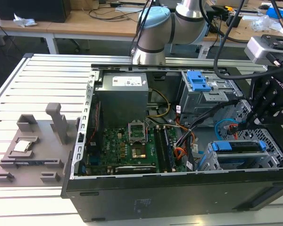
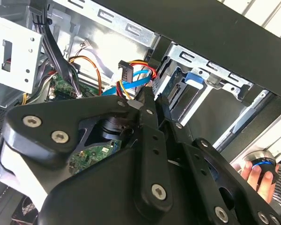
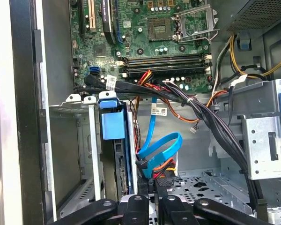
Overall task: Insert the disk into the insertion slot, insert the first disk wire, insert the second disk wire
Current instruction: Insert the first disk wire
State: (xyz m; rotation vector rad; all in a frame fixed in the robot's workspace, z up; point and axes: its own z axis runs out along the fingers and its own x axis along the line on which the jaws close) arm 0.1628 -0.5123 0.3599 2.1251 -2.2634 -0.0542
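Note:
The disk (image 1: 238, 147), a silver drive in a bright blue carrier, sits inside the insertion slot (image 1: 275, 141), a perforated metal cage at the exterior view's right front corner of the open computer case. In the first wrist view the disk (image 3: 118, 161) stands edge-on in the slot (image 3: 91, 140). My gripper (image 1: 249, 123) hangs just behind the cage. Its black fingers (image 2: 152, 136) are shut at the end of a blue disk wire (image 3: 159, 145), beside the disk's rear edge (image 2: 175, 93). A black plug with red, yellow and orange wires (image 2: 125, 70) hangs loose close by.
A taller grey bay with a blue latch (image 1: 198, 81) stands behind the slot. Thick black cable bundles (image 3: 201, 112) cross above the motherboard (image 1: 127, 146). A grey fixture block (image 1: 33, 150) lies on the table at the exterior view's left. A person's hand (image 2: 253, 174) rests outside the case.

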